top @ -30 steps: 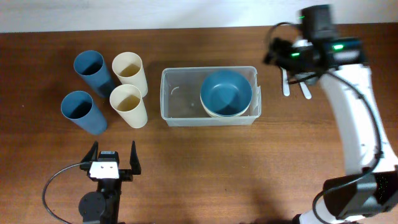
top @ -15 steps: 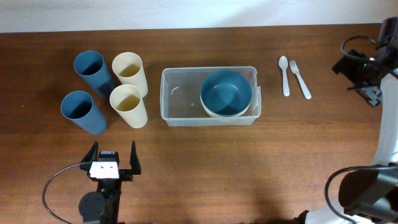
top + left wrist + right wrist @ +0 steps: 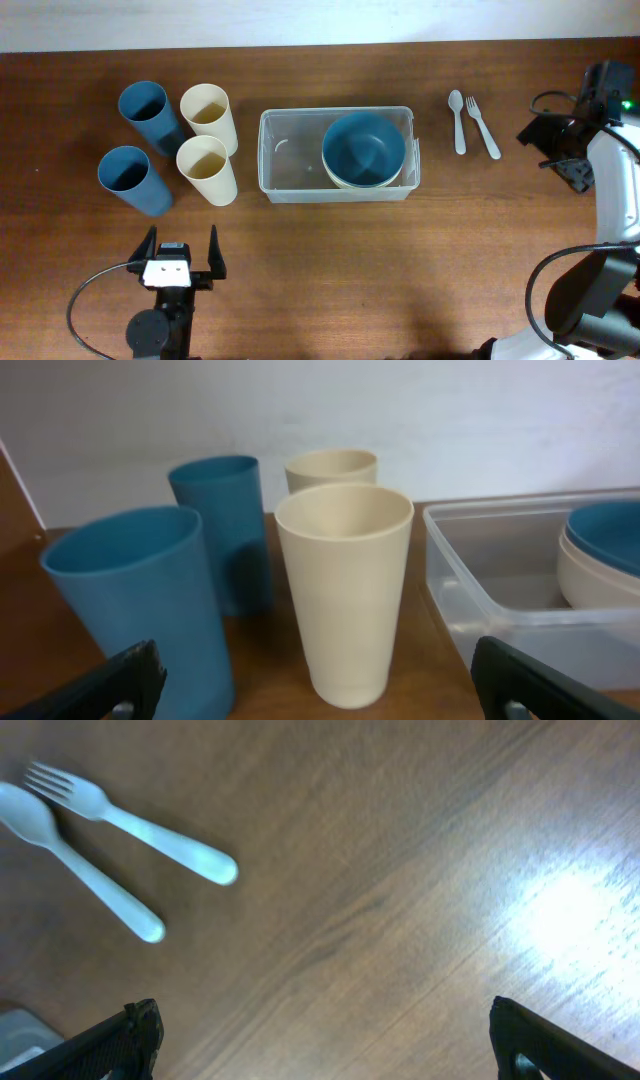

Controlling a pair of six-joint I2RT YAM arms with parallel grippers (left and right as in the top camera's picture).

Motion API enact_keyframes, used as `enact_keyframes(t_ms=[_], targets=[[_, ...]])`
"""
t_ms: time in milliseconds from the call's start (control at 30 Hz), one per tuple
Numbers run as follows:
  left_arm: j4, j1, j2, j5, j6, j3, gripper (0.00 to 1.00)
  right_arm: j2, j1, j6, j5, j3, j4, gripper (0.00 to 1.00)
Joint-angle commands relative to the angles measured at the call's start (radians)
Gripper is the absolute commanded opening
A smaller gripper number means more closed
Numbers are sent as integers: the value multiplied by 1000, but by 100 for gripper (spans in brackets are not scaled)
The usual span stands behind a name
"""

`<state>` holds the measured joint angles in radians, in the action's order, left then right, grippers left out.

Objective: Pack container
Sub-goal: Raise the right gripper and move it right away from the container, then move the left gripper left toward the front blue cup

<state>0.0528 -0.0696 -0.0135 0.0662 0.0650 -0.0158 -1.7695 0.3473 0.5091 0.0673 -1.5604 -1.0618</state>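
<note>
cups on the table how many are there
4, all upright, left of the container: far blue cup, far cream cup, near blue cup, near cream cup. None appears hidden in the overhead view.

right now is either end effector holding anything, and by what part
Nothing is held: the left end effector and the right end effector are both open and empty.

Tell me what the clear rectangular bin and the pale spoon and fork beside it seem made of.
The clear rectangular bin: likely glossy plastic; the table's wood shows through its walls. The pale spoon and pale fork: probably plastic too, opaque, dull, without metallic shine.
</note>
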Motion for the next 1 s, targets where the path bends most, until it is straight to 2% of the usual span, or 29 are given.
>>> enact_keyframes(t_ms=[0,33,233,433,500,633,733,800,867,967], targets=[[-32,-3,8,-28,23,6,100,-3,1,0,19,23,3,99],[-34,-3,8,-26,17,6,100,-3,1,0,19,23,3,99],[-102,-3,8,230,-12,1,100,-3,1,0,19,23,4,99],[-74,-3,-17,271,-9,-110,100,-3,1,0,19,23,4,99],[-33,-3,-54,271,27,-177,100,-3,1,0,20,23,4,99],[68,-3,-183,272,65,-348,100,-3,1,0,20,23,4,99],[175,-3,-325,335,100,-512,100,-3,1,0,20,23,4,99],[258,-3,-439,445,157,-644,100,-3,1,0,19,23,4,99],[285,-3,-528,549,164,-735,100,-3,1,0,19,23,4,99],[291,-3,-607,675,165,-792,100,-3,1,0,19,23,4,99]])
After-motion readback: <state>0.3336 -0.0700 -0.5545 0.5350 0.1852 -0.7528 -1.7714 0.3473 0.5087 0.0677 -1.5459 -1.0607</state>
